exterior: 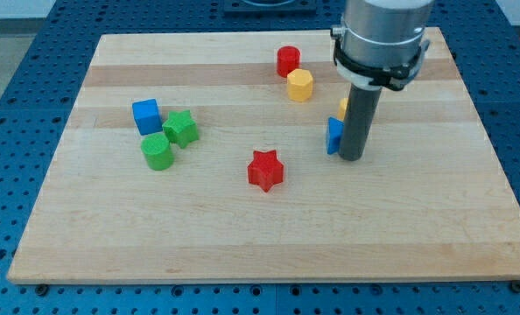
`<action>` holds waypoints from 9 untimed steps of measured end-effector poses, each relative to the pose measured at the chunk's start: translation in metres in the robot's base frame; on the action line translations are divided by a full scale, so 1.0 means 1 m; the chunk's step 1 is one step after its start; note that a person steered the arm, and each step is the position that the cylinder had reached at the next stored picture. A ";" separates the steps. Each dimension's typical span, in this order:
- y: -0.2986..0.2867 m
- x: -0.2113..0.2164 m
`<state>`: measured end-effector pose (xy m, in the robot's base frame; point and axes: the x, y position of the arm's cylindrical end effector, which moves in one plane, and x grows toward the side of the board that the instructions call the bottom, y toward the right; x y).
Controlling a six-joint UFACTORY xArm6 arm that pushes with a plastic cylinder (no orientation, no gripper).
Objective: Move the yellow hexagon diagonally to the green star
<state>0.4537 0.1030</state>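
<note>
The yellow hexagon (300, 85) sits near the view's top centre, just below the red cylinder (287, 61). The green star (181, 128) lies at the view's left, just right of the blue cube (146, 115) and the green cylinder (158, 151). My tip (350, 157) rests on the board right of centre, well to the right of and below the yellow hexagon. It touches the right side of a blue block (333, 136), shape unclear. A yellow block (342, 108) is mostly hidden behind the rod.
A red star (265, 170) lies at the board's centre, left of my tip. The wooden board (260, 245) rests on a blue perforated table. The arm's grey body hangs over the board's top right.
</note>
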 end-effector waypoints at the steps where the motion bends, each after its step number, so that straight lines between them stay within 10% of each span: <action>1: -0.008 -0.014; 9: 0.058 -0.066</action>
<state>0.3877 0.1609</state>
